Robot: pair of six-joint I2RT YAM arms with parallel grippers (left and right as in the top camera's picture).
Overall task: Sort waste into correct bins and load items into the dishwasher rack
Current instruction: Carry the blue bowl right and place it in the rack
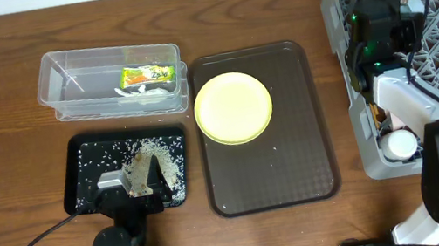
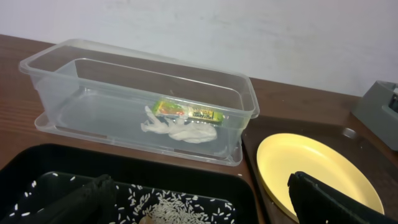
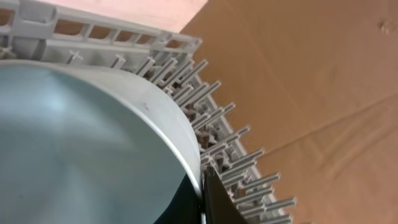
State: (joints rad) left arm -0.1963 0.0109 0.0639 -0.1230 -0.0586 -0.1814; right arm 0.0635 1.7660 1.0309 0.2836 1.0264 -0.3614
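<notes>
Left gripper (image 1: 135, 182) sits lower left, jaws wide apart. Right arm reaches to the upper right, right gripper (image 3: 200, 200) clamped on the light blue bowl (image 3: 74, 137) rim.

No legible text anywhere; print on snack wrapper (image 2: 188, 113) in clear tub (image 2: 93, 93) too blurred to read.

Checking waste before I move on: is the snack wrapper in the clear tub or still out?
In. The wrapper lies on the floor of the clear tub, beside a crumpled white scrap.
</notes>
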